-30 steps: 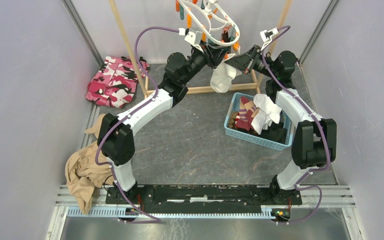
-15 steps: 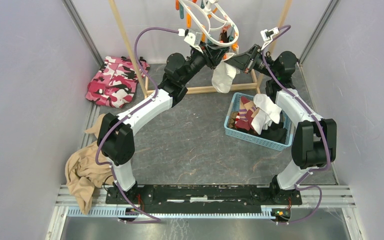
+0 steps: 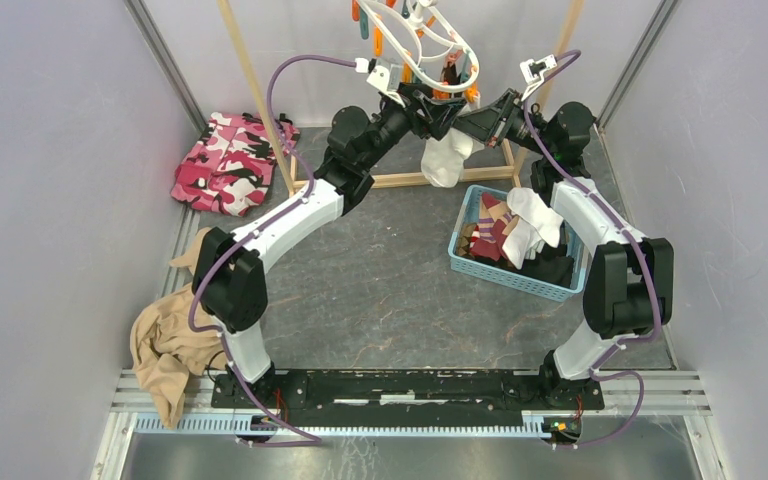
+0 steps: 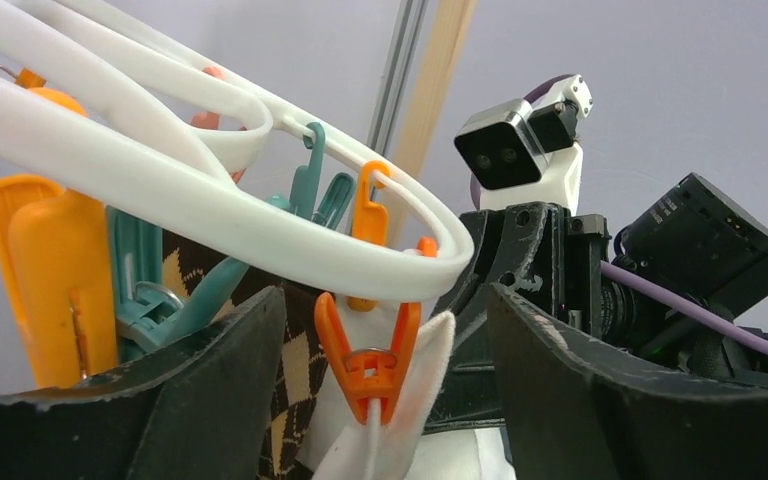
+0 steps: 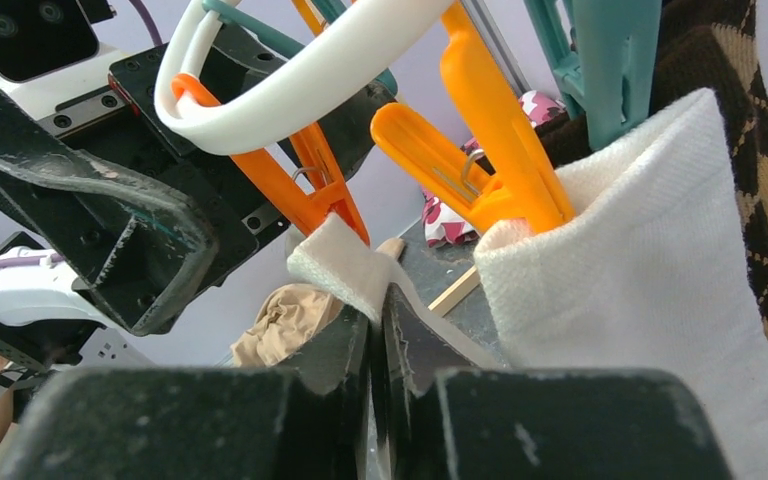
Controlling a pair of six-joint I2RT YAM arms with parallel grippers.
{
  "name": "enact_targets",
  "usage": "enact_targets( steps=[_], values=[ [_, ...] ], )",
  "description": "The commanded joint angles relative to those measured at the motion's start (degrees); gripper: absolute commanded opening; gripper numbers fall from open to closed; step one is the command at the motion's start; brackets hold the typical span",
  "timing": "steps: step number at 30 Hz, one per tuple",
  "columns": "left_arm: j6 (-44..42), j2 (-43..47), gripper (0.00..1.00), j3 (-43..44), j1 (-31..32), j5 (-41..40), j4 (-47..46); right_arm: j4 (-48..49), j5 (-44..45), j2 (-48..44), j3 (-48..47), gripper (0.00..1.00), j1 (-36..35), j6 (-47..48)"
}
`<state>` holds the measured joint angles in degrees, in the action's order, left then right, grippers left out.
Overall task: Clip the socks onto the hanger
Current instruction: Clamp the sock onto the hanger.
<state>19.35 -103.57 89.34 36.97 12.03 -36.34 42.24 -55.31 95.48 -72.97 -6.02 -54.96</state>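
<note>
Since the left pincer (image 4: 385, 300) stands wide open and holds nothing, while the orange clothespin (image 4: 368, 360) between its fingers already bites the white sock (image 5: 345, 262), this sock appears to be at the release stage. The right pincer (image 5: 378, 310) is closed on the cuff; the hanger (image 4: 160, 190) rim runs just above it. Next, open it, draw both pincers clear of the pins, and fetch another sock from the basket (image 3: 505, 278).

I count one hanger (image 4: 160, 178), one hanging white sock (image 3: 442, 160), one blue basket (image 3: 516, 284), one pink cloth (image 3: 228, 165), one tan garment (image 3: 165, 345); the basket's socks (image 3: 525, 218) I cannot count.
</note>
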Motion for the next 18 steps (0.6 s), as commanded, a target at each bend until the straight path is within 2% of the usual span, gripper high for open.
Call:
enact_targets(
  steps=[1,7,12,18],
  values=[
    [0.2,5.2,0.81,-0.7,-0.1,-1.0,1.2,-1.2,-0.3,-2.8,-1.1,0.15,-0.4,3.2],
    [1.6,11.5,0.86,-5.4,-0.1,0.8,8.2,-8.3,0.2,-3.8,-1.9,0.29,-0.4,9.8],
    [0.9,18.7,0.89,-12.5,-0.2,1.2,11.1,-12.9,0.6,-4.3,-2.2,0.34,-0.3,13.7],
    [-3.9,26.3,0.88,-21.7,-0.7,2.8,14.0,-18.4,1.4,-5.9,-2.1,0.40,-0.4,19.2]
  ],
)
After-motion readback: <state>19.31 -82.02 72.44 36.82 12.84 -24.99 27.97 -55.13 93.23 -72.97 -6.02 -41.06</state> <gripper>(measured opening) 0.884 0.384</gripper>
